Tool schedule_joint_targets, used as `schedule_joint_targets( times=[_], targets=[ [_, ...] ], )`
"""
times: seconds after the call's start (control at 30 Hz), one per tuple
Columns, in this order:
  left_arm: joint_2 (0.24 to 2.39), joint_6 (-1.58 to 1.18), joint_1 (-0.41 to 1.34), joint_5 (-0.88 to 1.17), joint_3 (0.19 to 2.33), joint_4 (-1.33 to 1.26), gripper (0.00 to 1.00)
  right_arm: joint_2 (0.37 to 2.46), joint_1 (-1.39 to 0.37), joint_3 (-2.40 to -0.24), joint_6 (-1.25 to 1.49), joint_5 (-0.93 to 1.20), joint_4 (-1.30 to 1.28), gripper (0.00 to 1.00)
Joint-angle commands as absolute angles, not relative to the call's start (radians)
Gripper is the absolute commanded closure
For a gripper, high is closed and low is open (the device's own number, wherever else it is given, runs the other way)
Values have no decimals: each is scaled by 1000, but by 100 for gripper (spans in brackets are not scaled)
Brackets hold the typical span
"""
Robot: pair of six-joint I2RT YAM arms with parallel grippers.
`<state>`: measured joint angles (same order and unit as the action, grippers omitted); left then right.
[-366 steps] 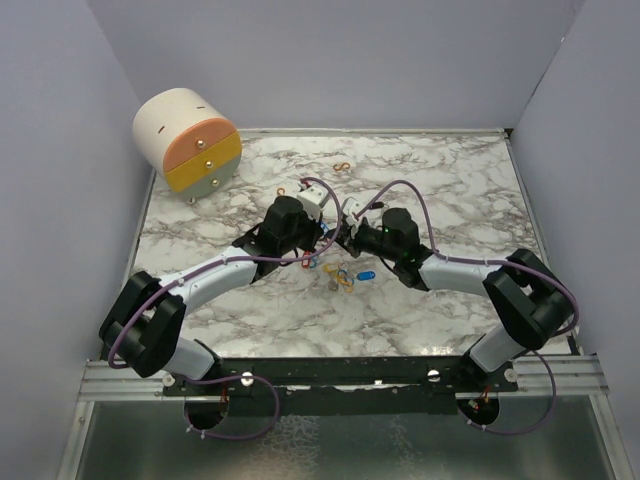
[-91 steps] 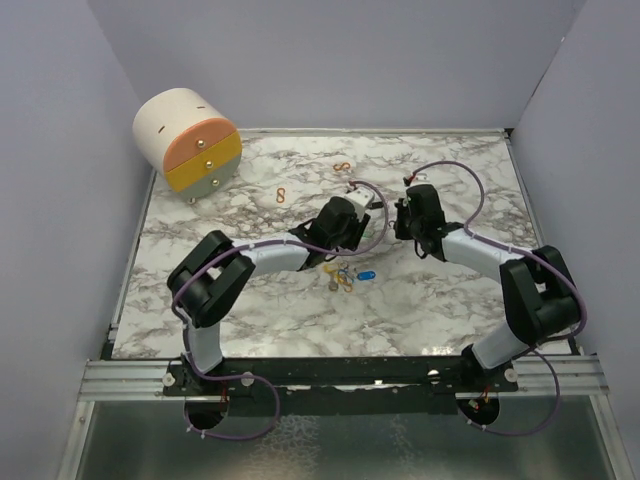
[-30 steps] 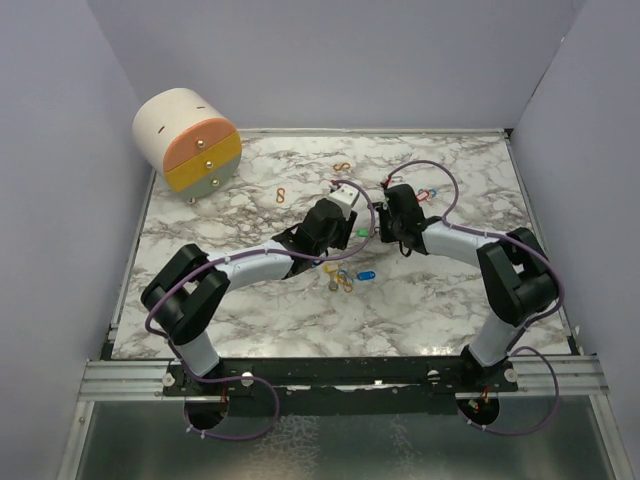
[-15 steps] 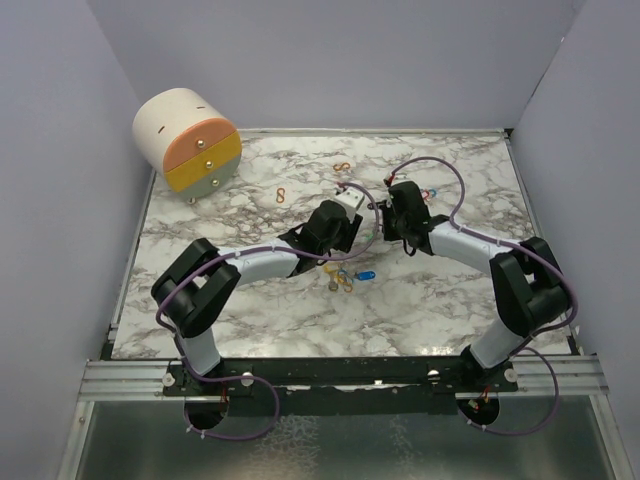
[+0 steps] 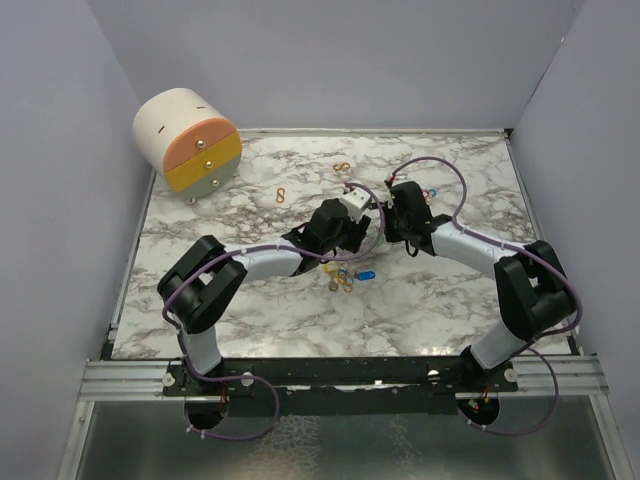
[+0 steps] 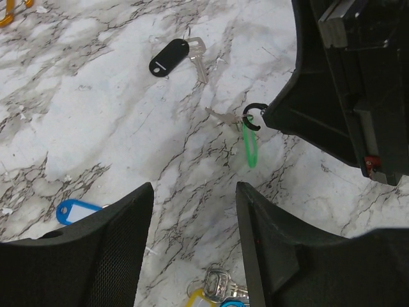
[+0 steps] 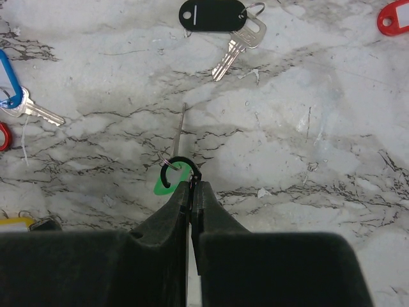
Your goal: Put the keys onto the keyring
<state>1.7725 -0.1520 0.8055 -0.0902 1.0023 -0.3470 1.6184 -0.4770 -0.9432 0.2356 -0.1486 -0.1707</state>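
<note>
Right claw [image 7: 192, 190] is pinched shut on a black keyring [image 7: 178, 159], an open C-shaped loop at the middle of its wrist view. A green-tagged key [image 7: 165, 185] is hooked on that loop by its small wire ring. Its tag is half hidden behind the fingertips and its metal blade points up the frame over the marble tabletop [image 7: 307, 115]. Left claw [image 6: 193, 204] is spread wide and grips nothing, hovering low in its own view, below the keyring. A black-tagged key [image 7: 213, 13] lies at the top edge, its pale label strip too small to read. A blue-tagged key [image 7: 7, 86] lies at the left edge. In the overhead view a round drawer unit [image 5: 188, 140] sits at the upper left, with orange, yellow and grey drawers shut and their contents hidden.
</note>
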Motion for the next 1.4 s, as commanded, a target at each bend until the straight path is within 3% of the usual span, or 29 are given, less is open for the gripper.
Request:
schedule_joint_targets(
  times=[0.0, 1.13, 1.37],
  targets=[
    [1809, -130, 807, 1, 1032, -422, 43, 1570, -481, -963, 223, -160, -184, 100],
    [1585, -175, 808, -190, 852, -440, 42, 1524, -479, -1095, 204, -291, -315, 99],
    [1575, -175, 807, -208, 837, -440, 42, 1526, -469, -1097, 214, -314, -325, 93]
  ],
)
